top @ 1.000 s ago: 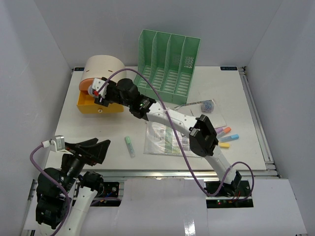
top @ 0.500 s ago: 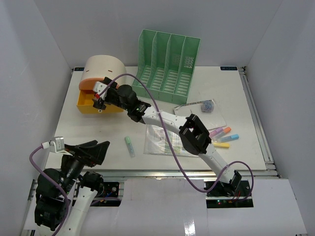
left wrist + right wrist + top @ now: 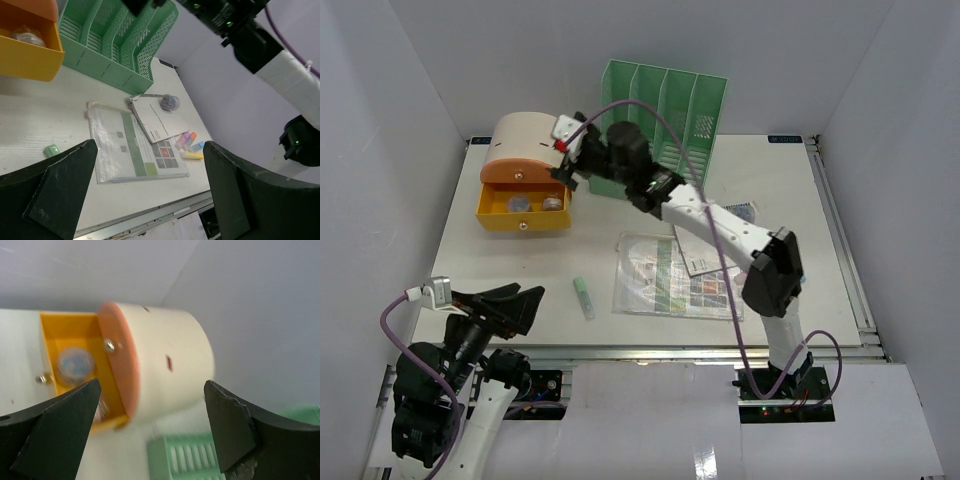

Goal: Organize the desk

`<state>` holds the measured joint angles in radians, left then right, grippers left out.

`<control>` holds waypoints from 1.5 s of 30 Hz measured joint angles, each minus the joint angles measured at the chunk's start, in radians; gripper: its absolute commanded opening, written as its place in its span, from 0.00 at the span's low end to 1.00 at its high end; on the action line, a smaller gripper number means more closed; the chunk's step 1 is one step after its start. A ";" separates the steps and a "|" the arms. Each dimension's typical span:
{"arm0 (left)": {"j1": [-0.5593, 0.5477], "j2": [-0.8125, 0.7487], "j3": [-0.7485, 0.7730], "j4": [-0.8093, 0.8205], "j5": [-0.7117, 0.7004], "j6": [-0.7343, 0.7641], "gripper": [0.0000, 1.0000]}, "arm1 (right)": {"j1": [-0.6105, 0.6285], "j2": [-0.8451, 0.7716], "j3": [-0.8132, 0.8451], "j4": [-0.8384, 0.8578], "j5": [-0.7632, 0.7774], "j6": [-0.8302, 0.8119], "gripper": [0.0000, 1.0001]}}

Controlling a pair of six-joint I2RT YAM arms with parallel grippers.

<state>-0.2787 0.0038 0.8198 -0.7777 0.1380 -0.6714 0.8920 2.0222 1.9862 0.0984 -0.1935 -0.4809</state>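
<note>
Take the desk (image 3: pixel 800 190) as the white tabletop filling the middle of the top view, with loose things strewn over its centre and right. Note the right gripper (image 3: pixel 151 386) spread wide and empty, hanging at upper left of the top view, beside the cream-and-orange drawer box (image 3: pixel 525 135) and above its open yellow drawer (image 3: pixel 523 218) holding 2 small round items (image 3: pixel 520 204). Note the left gripper (image 3: pixel 150 145) likewise wide apart with nothing held, parked at lower left. Judging from this, treat the step as clearing away from the drawer and going for another loose item. Lift straight up first, so as not to clip the box top or the green file rack (image 3: pixel 665 120) just to the right. Leave the drawer open for the small things lying out: the highlighters (image 3: pixel 189 140) at the right of the left wrist view, the small green stick (image 3: pixel 583 298) at its lower left. Swing the elbow high over the document sleeve (image 3: pixel 660 275) and the spiral notebook (image 3: pixel 157 117) to avoid dragging either. Pick 1 item at a time, closing on its middle; save the flat papers for the rack.
</note>
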 measured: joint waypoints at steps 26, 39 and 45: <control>0.000 0.070 -0.182 0.174 0.144 -0.018 0.98 | -0.750 -0.370 -0.830 -0.352 0.261 0.539 0.90; 0.000 0.082 -0.217 0.203 0.178 -0.041 0.98 | -0.746 -0.232 -0.841 -0.300 0.228 0.587 0.55; 0.000 0.191 -0.291 0.281 0.246 -0.086 0.98 | -0.746 -0.276 -0.943 -0.168 0.231 0.537 0.26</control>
<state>-0.2787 0.1944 0.5287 -0.4971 0.3840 -0.7573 0.1459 1.7457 1.0436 -0.0700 0.0376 0.0560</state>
